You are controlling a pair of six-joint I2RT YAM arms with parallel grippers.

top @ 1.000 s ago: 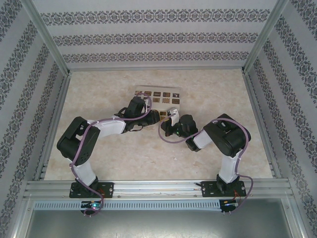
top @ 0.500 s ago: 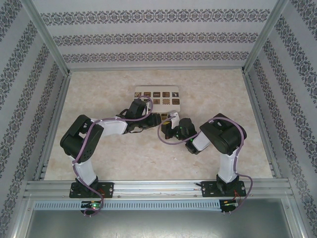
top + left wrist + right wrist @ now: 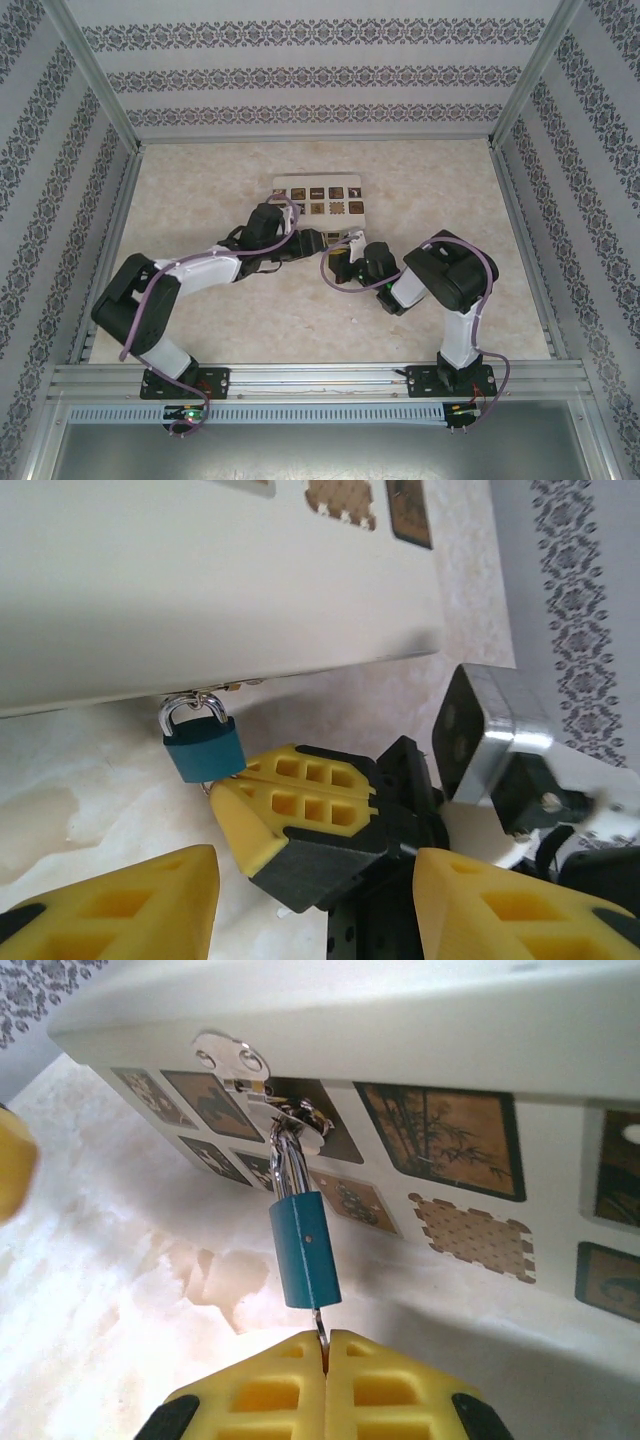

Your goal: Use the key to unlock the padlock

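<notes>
Elbow of my left arm has dropped toward the overhead view's lower left; left gripper stands spread. Right gripper pinches the key under the padlock, mid-frame, hanging off the white box.

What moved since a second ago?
The left arm's elbow swung back toward the near left; the left gripper hangs open, off the small blue padlock. The right gripper stayed shut on the thin silvery key under the padlock. The white patterned box stayed put.

A white box with brown picture squares, perhaps bamboo prints, sits on the marbled table.
</notes>
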